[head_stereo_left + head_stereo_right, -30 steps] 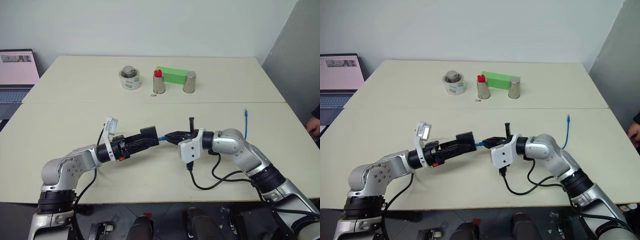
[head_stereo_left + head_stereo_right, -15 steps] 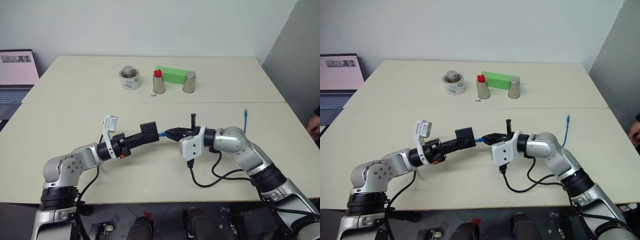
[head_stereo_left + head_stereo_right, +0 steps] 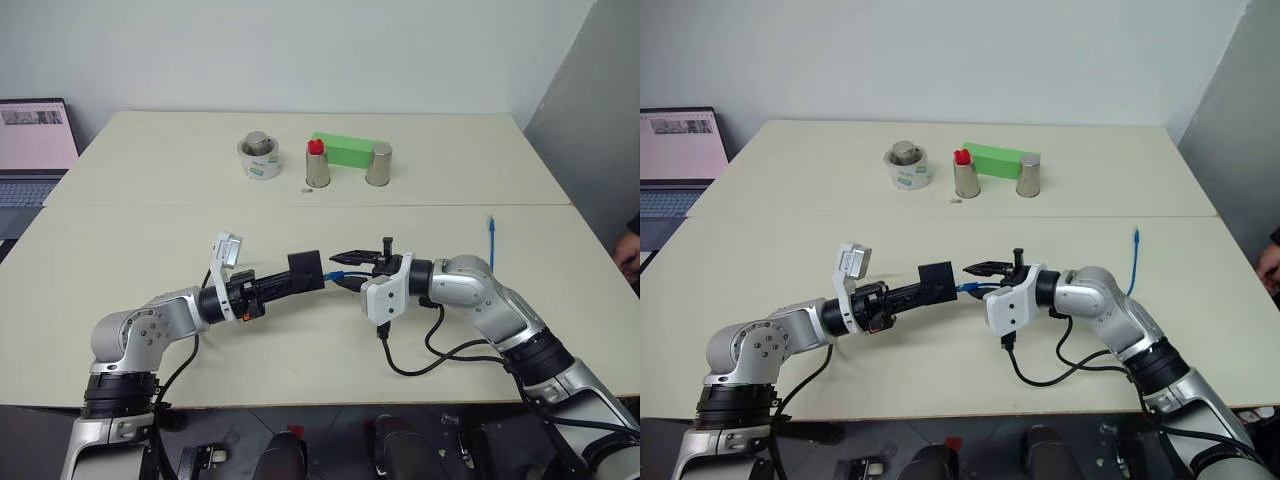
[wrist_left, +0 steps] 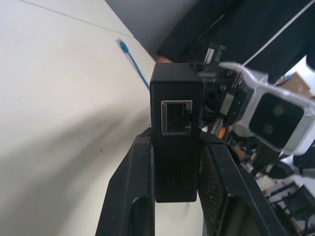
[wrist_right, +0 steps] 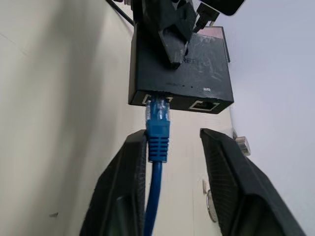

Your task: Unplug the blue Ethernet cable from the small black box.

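Left gripper (image 4: 174,162) clenched on small black box (image 5: 179,73), held above table (image 3: 150,240). Right gripper (image 5: 172,142) released, fingers spread either side of blue Ethernet cable (image 5: 157,132). Plug appears seated at port. Judgement: unplugging not done; regrip and pull remain.

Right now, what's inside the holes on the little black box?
The small black box has two ports on one edge. The blue Ethernet cable has its plug in one; the other port looks empty. How deep the plug sits is hidden inside the box.
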